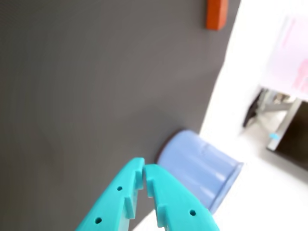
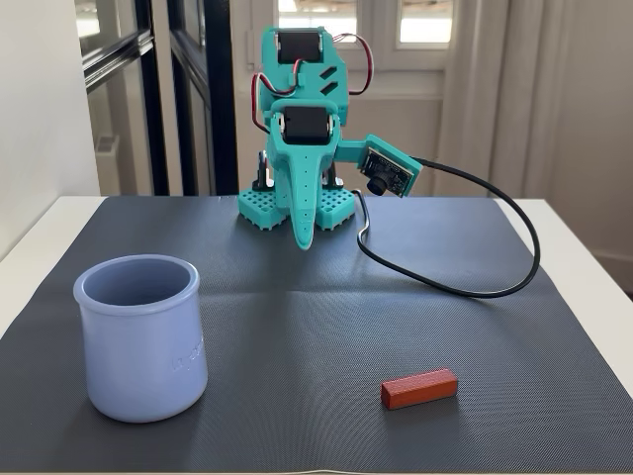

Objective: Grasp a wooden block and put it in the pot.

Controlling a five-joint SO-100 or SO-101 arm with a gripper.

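Observation:
The wooden block (image 2: 419,388), a small reddish-brown bar, lies flat on the dark mat at the front right of the fixed view. In the wrist view the block (image 1: 216,13) is cut by the top edge. The pale lavender-blue pot (image 2: 148,366) stands upright and empty at the front left. In the wrist view the pot (image 1: 202,166) is just right of the fingertips. My teal gripper (image 2: 302,239) hangs folded at the arm's base at the back of the mat, far from both. The gripper (image 1: 144,169) is shut and holds nothing.
A dark grey mat (image 2: 326,297) covers a white table (image 2: 584,257). A black cable (image 2: 495,287) loops from the wrist camera (image 2: 388,170) across the mat's back right. A wall and windows stand behind the arm.

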